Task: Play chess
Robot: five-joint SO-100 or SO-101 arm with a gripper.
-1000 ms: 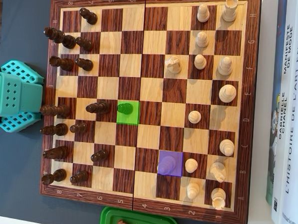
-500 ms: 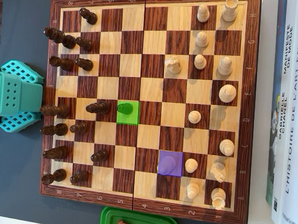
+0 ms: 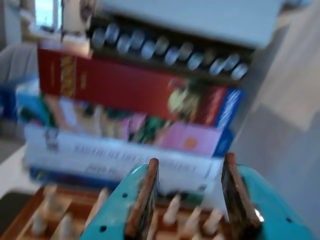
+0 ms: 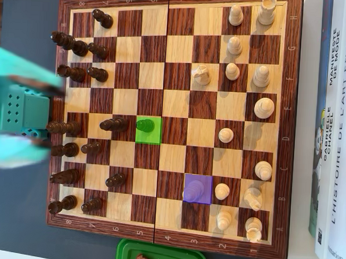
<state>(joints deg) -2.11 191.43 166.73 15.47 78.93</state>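
The wooden chessboard fills the overhead view, with dark pieces along its left side and white pieces on its right. One square is tinted green with a pawn on it. Another square is tinted purple. My teal gripper is blurred at the board's left edge, above the dark back rows, with its jaws spread wide. In the wrist view the gripper is open and empty. Its brown pads frame blurred white pieces below.
A stack of books lies beyond the board's right edge and stands behind the board in the wrist view. A green container with a small brown thing in it sits at the board's bottom edge. The board rests on a dark mat.
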